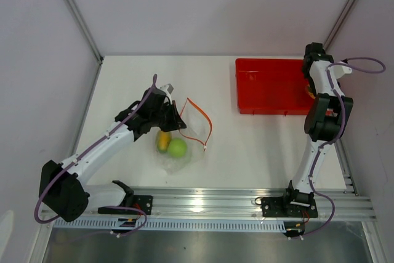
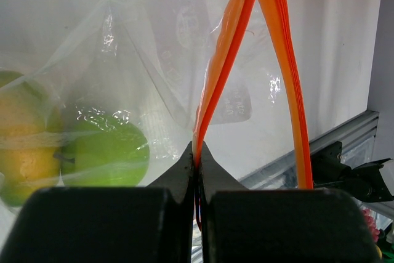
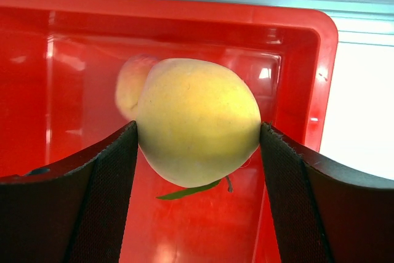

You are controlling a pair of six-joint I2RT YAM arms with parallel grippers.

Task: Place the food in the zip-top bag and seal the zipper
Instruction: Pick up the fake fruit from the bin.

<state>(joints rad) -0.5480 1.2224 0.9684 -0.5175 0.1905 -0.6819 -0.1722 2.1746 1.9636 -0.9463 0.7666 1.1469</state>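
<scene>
Right wrist: jaws of the right gripper (image 3: 198, 130) clasp a peach (image 3: 197, 112) in the two-o'clock red tray (image 3: 61, 60); left gripper (image 2: 197, 158) pinches the zipper (image 2: 217, 78).

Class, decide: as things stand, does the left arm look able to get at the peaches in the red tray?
Probably not: the left gripper is shut on the zipper, and the red tray lies far across the table, where the right gripper clasps one peach.
</scene>
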